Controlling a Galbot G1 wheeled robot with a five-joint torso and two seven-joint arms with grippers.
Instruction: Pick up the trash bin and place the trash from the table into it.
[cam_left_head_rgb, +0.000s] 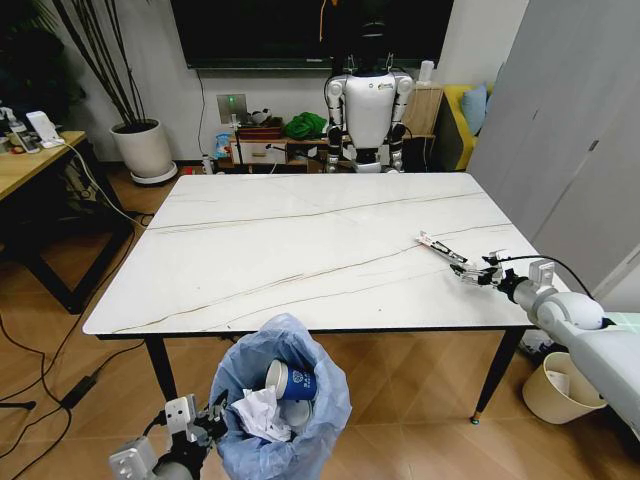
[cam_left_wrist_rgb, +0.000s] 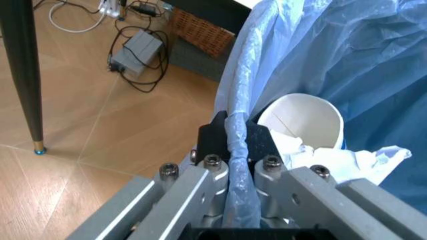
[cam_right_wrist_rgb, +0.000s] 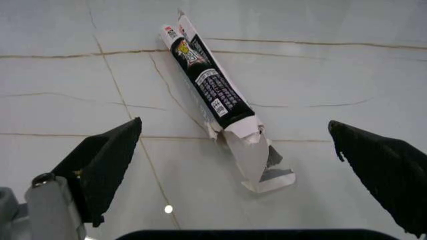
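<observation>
The trash bin (cam_left_head_rgb: 283, 405) with its crinkled light-blue bag hangs below the table's near edge, holding a blue paper cup (cam_left_head_rgb: 291, 381) and white tissues (cam_left_head_rgb: 260, 415). My left gripper (cam_left_head_rgb: 200, 418) is shut on the bin's bagged rim (cam_left_wrist_rgb: 238, 145). The cup (cam_left_wrist_rgb: 303, 120) and tissues (cam_left_wrist_rgb: 333, 160) lie inside. On the marble table (cam_left_head_rgb: 300, 240), near its right edge, lies a thin printed tube (cam_left_head_rgb: 441, 248), torn open at one end (cam_right_wrist_rgb: 217, 95). My right gripper (cam_left_head_rgb: 478, 274) hovers open just short of that torn end, one dark fingertip (cam_right_wrist_rgb: 110, 160) to each side.
A white humanoid robot (cam_left_head_rgb: 368, 105) stands beyond the table's far edge. A yellow wooden desk (cam_left_head_rgb: 30, 160) and a white plant pot (cam_left_head_rgb: 143, 148) are at the left. A cream bin (cam_left_head_rgb: 560, 385) sits on the floor at the right. Cables and a power brick (cam_left_wrist_rgb: 137, 50) lie on the floor.
</observation>
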